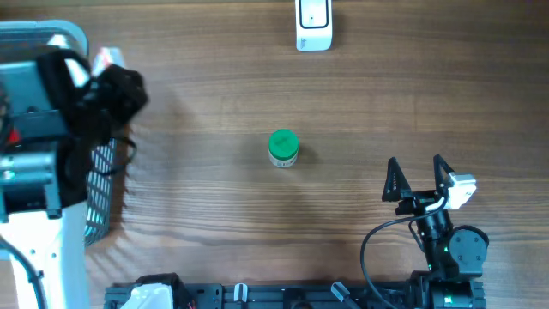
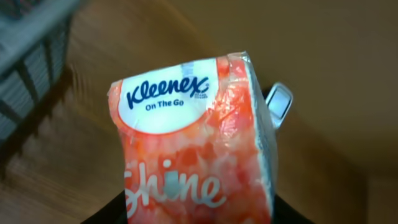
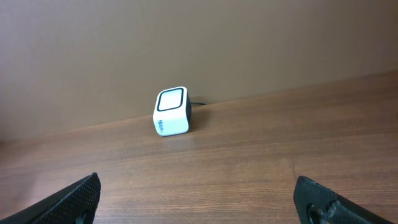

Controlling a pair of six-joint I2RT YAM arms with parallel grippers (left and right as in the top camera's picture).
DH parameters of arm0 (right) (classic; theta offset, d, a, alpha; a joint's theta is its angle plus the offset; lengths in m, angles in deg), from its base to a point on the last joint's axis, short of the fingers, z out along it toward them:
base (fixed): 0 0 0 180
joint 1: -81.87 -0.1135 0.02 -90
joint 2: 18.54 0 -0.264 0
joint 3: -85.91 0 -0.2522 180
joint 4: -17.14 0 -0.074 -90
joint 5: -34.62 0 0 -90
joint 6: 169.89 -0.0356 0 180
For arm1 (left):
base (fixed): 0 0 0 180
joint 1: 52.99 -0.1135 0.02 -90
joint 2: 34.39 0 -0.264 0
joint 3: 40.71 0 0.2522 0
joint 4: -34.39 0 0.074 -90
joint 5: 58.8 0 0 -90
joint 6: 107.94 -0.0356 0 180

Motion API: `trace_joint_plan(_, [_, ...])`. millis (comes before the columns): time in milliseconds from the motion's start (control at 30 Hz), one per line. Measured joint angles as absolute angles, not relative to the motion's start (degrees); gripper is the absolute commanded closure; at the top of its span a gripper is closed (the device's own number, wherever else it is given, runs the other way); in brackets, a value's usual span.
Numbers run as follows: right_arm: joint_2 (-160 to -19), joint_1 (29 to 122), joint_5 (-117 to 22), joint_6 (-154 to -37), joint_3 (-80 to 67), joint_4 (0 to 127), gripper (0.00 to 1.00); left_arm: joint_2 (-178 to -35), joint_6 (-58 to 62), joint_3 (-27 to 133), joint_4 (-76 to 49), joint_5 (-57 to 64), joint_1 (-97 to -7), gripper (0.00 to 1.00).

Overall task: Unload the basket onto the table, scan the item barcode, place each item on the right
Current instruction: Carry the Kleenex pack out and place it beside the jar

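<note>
Jaws of the left gripper (image 1: 114, 87), about half closed, clamp an orange tissue pack (image 2: 193, 143) that stands up between them, just beside a wire basket (image 1: 103, 182). Those of the right gripper (image 1: 416, 167) gape fully wide, holding nothing, well above the table (image 1: 214, 206). A white scanner (image 1: 313, 24) sits well ahead of them, and a green-lidded jar (image 1: 283, 148) stands nearer, to their left.

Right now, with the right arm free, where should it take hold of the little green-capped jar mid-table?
Take the green-capped jar across its round sides, just below the cap. Come down from above with the right gripper, whose jaws stand open. The jar is round, so any two opposite sides should serve, and nothing stands close beside it to block the descent.
</note>
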State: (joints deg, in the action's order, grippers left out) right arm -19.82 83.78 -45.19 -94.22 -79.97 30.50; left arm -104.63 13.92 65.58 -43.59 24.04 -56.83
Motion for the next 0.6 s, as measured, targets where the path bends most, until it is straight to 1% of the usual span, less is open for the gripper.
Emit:
trace_joint_plan(167, [-19.82, 83.78, -45.19, -94.22, -79.99, 30.50, 0.00, -107.14, 13.33, 65.58, -48.62, 29.48, -45.88, 0.54])
trace_joint_plan(233, [-19.82, 83.78, -45.19, -94.22, -79.99, 30.50, 0.00, -109.08, 13.18, 65.12, -49.76, 30.36, -43.03, 0.54])
trace_joint_plan(400, [-19.82, 83.78, -45.19, -94.22, -79.99, 30.50, 0.00, -114.96, 13.33, 60.95, -51.24, 31.41, -37.20, 0.54])
trace_joint_plan(600, [-19.82, 83.78, -45.19, -94.22, -79.99, 30.50, 0.00, -119.29, 14.73, 55.05, -50.33, 31.41, -32.26, 0.53])
